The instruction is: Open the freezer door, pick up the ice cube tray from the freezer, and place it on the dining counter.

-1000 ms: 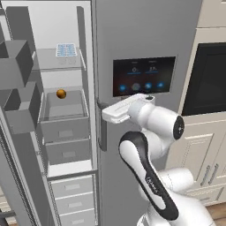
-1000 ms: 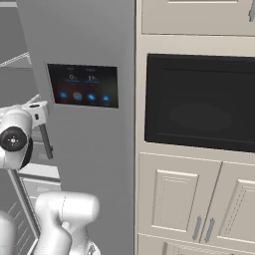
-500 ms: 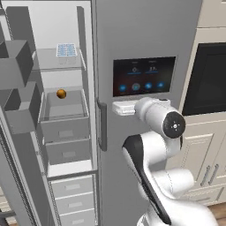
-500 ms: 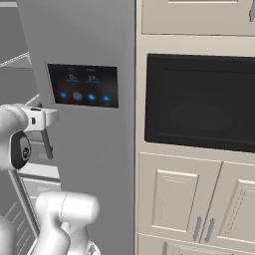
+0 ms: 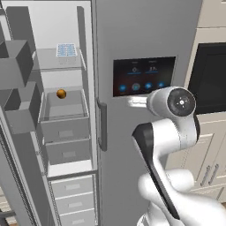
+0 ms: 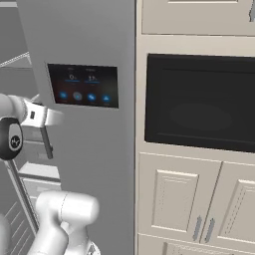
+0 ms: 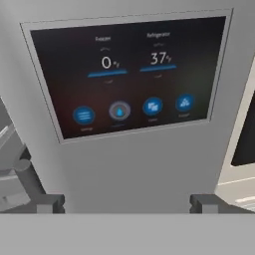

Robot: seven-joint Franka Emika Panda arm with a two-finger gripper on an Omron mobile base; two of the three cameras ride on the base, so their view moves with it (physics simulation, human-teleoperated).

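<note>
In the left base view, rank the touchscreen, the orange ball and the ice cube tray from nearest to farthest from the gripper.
1. The touchscreen, directly above the open gripper on the closed door.
2. The orange ball, to the gripper's left, in a freezer bin.
3. The ice cube tray, up and to the left, on the top freezer shelf.

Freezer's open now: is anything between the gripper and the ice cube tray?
Partly. The open gripper faces the touchscreen door, while the ice cube tray lies on the upper freezer shelf past that door's edge. Nothing covers the tray itself.
</note>
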